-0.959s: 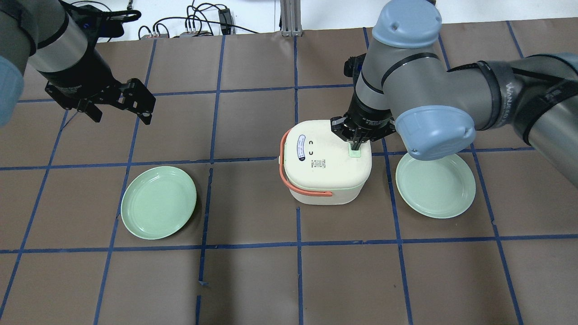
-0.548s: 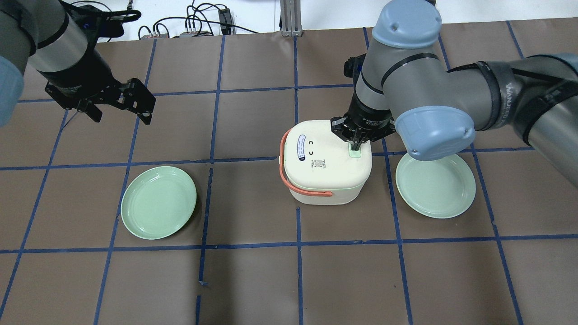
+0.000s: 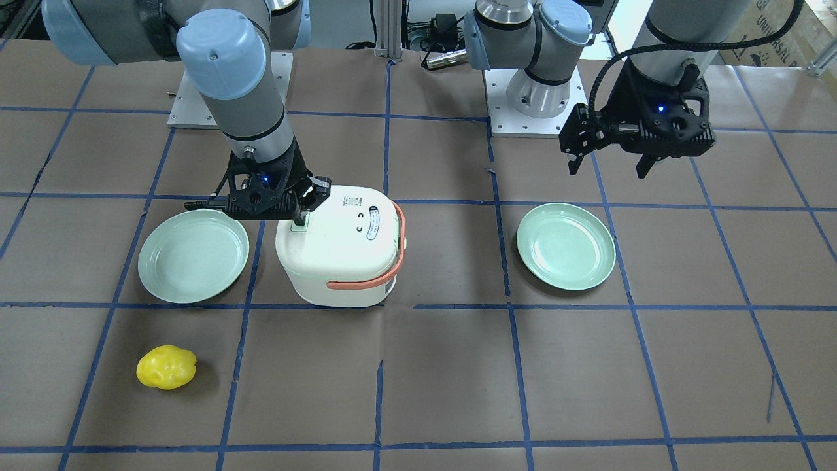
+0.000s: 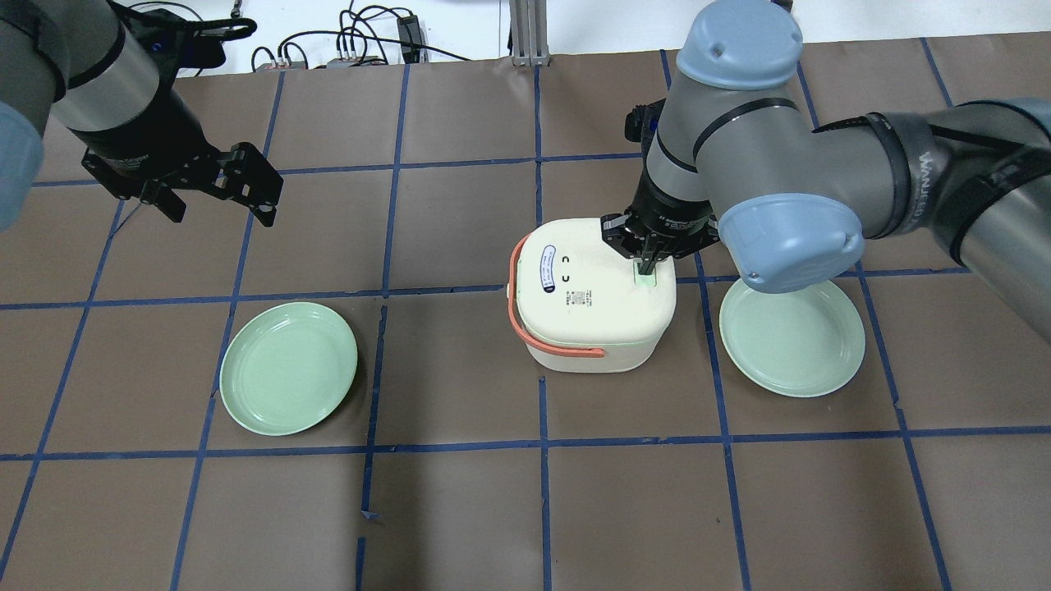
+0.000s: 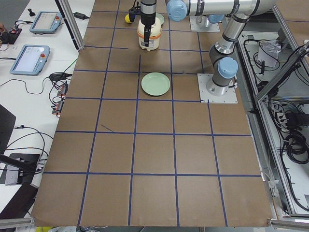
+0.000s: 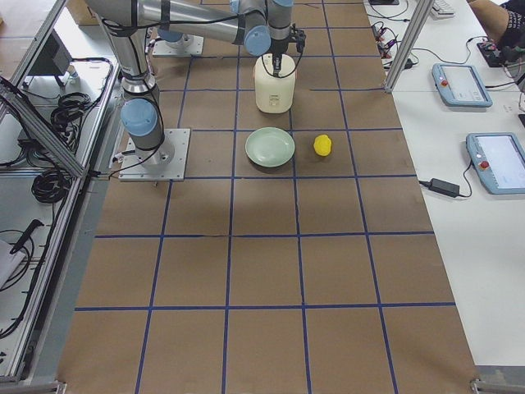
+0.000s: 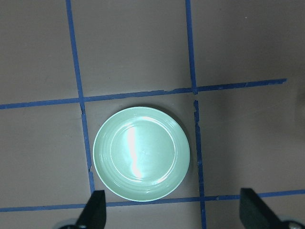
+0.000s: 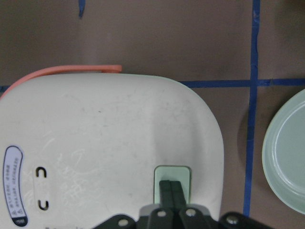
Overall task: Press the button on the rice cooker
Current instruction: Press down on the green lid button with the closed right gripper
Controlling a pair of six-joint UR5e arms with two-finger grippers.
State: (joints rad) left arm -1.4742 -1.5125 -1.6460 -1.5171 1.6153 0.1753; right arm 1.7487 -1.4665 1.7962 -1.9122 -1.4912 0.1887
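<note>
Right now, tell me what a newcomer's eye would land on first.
The cream rice cooker sits mid-table, and the right claw, shut, points down onto its pale green button. A left plate and a right plate, both green, flank it, and a yellow lump sits alone on the operators' side.

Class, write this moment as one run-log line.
right gripper: shut, tips on green button | rice cooker: lid closed | left gripper: open, empty
</note>
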